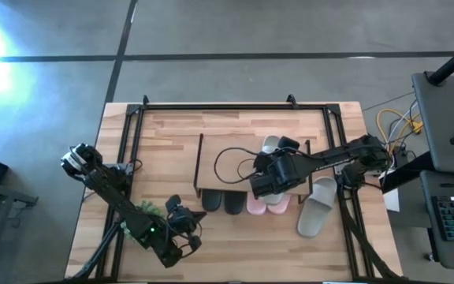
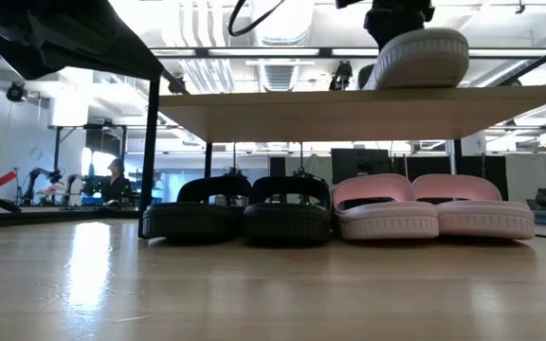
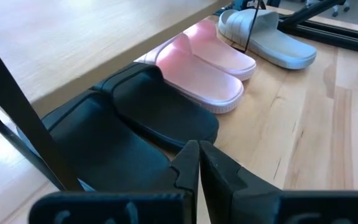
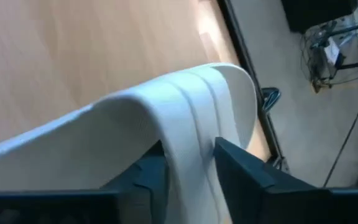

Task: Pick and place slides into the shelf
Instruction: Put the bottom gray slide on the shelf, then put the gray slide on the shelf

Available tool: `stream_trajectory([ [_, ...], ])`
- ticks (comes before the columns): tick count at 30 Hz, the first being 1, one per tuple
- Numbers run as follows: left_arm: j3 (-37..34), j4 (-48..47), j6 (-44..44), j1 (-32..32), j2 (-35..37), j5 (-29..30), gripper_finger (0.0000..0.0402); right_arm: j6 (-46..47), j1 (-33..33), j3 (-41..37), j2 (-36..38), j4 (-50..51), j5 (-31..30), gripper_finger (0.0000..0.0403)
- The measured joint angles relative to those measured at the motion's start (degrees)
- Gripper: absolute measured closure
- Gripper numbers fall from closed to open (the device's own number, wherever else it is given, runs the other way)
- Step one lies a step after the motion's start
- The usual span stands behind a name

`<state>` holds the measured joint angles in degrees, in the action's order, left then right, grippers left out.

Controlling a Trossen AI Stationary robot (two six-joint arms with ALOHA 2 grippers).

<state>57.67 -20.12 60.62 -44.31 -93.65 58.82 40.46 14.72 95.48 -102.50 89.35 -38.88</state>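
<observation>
- High view: the shelf stands mid-table. Toes of two black slides and two pink slides project from under its near edge. One grey-beige slide lies on the tabletop beside the shelf. The right gripper is over the shelf top at the second grey-beige slide.
- Low view: the black pair and pink pair sit side by side on the lower level. One pale slide rests on the shelf top.
- Left wrist view: the left gripper has its fingers pressed together and holds nothing. It waits near the black pair.
- Right wrist view: the right gripper's fingers stand on either side of the slide's striped strap; whether they are still gripping it cannot be told.
- Status, as judged: four slides placed, a fifth being set down, and one left on the table.
</observation>
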Motion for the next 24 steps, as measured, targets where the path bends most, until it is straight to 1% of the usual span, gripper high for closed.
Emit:
stream_trajectory([
  [4, 0.0, 0.02, 0.0, 0.0, 0.0, -0.27, 0.0402, 0.1, 0.37, 1.16, 0.04, 0.05, 4.11, 0.0254],
  [7, 0.0, 0.04, 0.0, 0.0, -0.02, -0.45, 0.0402, 0.11, 0.94, 2.87, 0.04, 0.03, 6.6, 0.0239],
  [10, 0.0, 0.06, 0.01, 0.0, -0.02, -0.48, 0.0402, 0.12, 1.66, 5.71, 0.04, -0.21, 7.67, 0.023],
  [18, 0.0, 0.09, 0.02, 0.0, -0.04, -0.52, 0.0402, 0.4, 2.32, 13.78, 0.04, 0.69, 6.99, 0.022],
  [21, 0.0, 0.09, 0.25, -0.02, -0.07, -0.78, 0.0402, 2.66, 2.83, 16.72, 0.23, 0.63, 11.01, 0.022],
  [24, 0.0, 0.13, 0.42, -0.04, -0.07, -1.64, 0.0402, 6.37, 4.16, 17.64, 0.8, 0.61, 15.37, 0.0225],
])
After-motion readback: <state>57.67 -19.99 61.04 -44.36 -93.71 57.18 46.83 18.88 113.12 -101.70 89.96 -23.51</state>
